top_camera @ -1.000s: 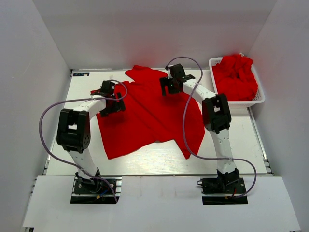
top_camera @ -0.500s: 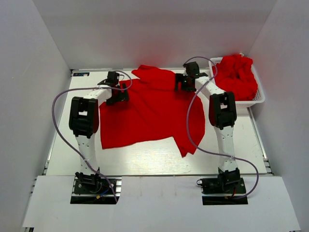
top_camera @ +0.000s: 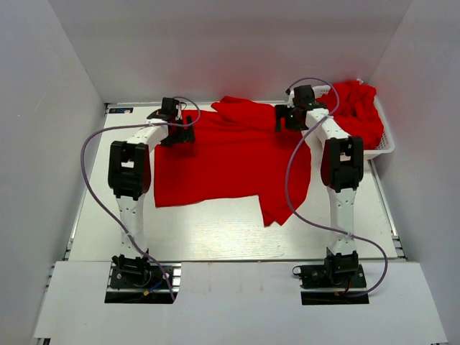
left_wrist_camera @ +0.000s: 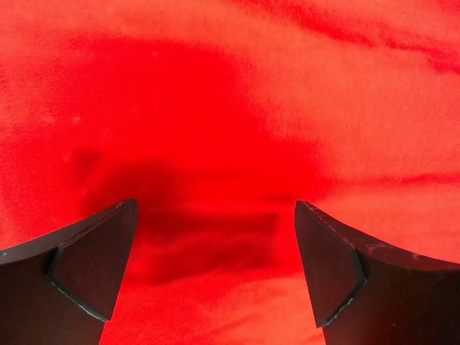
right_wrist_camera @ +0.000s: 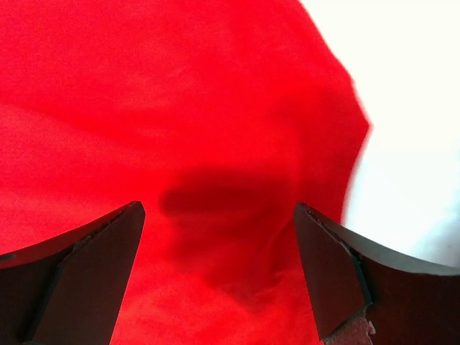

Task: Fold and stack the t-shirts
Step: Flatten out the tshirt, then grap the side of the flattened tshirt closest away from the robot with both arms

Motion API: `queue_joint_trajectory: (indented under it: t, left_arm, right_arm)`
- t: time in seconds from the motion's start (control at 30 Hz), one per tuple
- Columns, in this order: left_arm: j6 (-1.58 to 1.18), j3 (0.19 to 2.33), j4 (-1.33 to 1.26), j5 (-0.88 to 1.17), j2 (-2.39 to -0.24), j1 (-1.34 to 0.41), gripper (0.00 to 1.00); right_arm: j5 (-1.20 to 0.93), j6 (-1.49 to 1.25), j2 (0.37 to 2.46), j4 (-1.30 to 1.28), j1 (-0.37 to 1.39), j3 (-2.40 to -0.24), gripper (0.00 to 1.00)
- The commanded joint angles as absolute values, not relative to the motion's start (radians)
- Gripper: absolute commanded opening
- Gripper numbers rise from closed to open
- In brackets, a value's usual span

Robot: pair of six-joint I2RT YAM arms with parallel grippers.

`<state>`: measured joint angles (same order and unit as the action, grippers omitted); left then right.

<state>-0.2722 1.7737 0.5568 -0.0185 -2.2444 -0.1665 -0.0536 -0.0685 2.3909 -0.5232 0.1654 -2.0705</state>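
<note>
One red t-shirt (top_camera: pixel 230 162) lies spread on the white table (top_camera: pixel 215 230), wrinkled at the far edge, with a flap hanging toward the near right. More red t-shirts (top_camera: pixel 357 108) are heaped in the basket at the far right. My left gripper (top_camera: pixel 178 135) is over the shirt's far left corner. In the left wrist view it (left_wrist_camera: pixel 215 237) is open, and red cloth (left_wrist_camera: pixel 230 108) fills the view below it. My right gripper (top_camera: pixel 289 122) is over the far right edge. In the right wrist view it (right_wrist_camera: pixel 219 237) is open above the cloth's (right_wrist_camera: pixel 180 108) border, bare table (right_wrist_camera: pixel 410 144) beside it.
A white slatted basket (top_camera: pixel 382 149) stands at the far right corner of the table. White walls close in the back and both sides. Purple cables loop from both arms over the table's sides.
Both arms have stretched farther toward the back wall and apart. The spread t-shirt has shifted back and right and now lies squarer to the table.
</note>
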Motion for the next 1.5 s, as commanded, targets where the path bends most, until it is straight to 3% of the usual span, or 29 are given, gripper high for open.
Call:
queue_joint_trajectory:
  t: [0.0,0.17,0.27,0.3,0.53,0.7,1.07,1.27,1.3,1.47]
  left_arm:
    - [-0.277,1.72,0.604,-0.057,-2.034,-0.163,1.0]
    - [-0.406,1.452,0.636,-0.185,-1.71,-0.163,1.0]
    - [-0.541,1.272,0.695,-0.239,-1.594,-0.163,1.0]
    - [-0.617,1.178,0.75,-0.264,-1.516,-0.163,1.0]
    - [-0.744,0.956,0.819,-0.322,-1.427,-0.163,1.0]
    - [-0.787,0.844,0.798,-0.334,-1.385,-0.153,1.0]
    - [-0.801,0.72,0.562,-0.285,-1.322,-0.153,0.95]
    - [-0.788,0.71,0.511,-0.276,-1.38,-0.153,0.76]
    - [-0.788,0.71,0.511,-0.276,-1.399,-0.153,0.67]
    - [-0.788,0.664,0.473,-0.253,-1.42,-0.153,0.46]
  right_arm:
    - [-0.118,0.063,2.18,-0.491,0.21,-1.952,0.9]
    - [0.052,0.048,1.958,-0.462,0.29,-1.698,0.9]
    - [0.142,-0.047,1.81,-0.472,0.331,-1.501,0.9]
    - [0.182,-0.195,1.698,-0.501,0.345,-1.359,0.9]
    - [0.229,-0.437,1.387,-0.535,0.373,-1.019,0.9]
    - [0.213,-0.48,1.284,-0.607,0.394,-0.891,0.9]
    - [0.132,-0.44,1.299,-0.603,0.403,-0.916,0.9]
    - [0.144,-0.437,1.302,-0.623,0.403,-0.913,0.9]
    - [0.156,-0.44,1.301,-0.626,0.403,-0.91,0.9]
    - [0.184,-0.442,1.281,-0.66,0.405,-0.904,0.9]
